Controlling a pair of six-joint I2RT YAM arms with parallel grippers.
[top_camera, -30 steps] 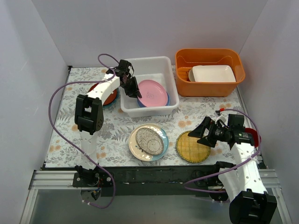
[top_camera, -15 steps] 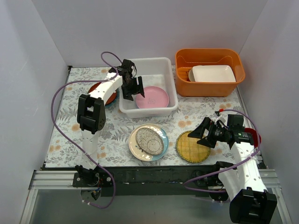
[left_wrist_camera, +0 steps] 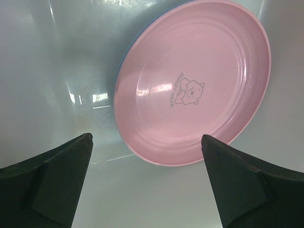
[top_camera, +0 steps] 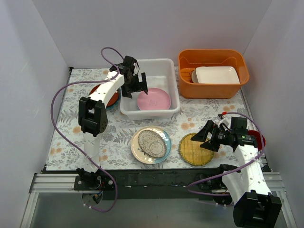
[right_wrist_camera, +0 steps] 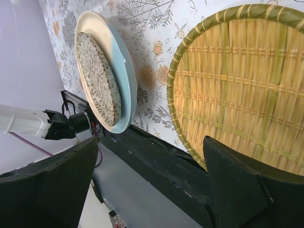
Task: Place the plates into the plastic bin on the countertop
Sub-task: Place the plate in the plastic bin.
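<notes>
Now the left hand (top_camera: pixel 135 85) hangs inside the white translucent rectangular plastic bin (top_camera: pixel 148 114), jaws spread wide and holding nothing; below it a round pink plate (top_camera: pixel 154 99) with a small bear print lies on the bin's floor, apart from both fingers (left_wrist_camera: pixel 57 190); a blue rim (left_wrist_camera: pixel 130 45) shows just under the pink plate's edge. The bin stands on the leaf-printed white bench (top_camera: pixel 66 128). The right hand (top_camera: pixel 203 137) hovers wide open and empty above the far edge of the round woven yellow plate (top_camera: pixel 195 151); just beside that plate sits a speckled plate (top_camera: pixel 152 143) on a cream one with a teal rim (right_wrist_camera: pixel 127 80); a red-brown plate (top_camera: pixel 111 99) lies left of the bin.
</notes>
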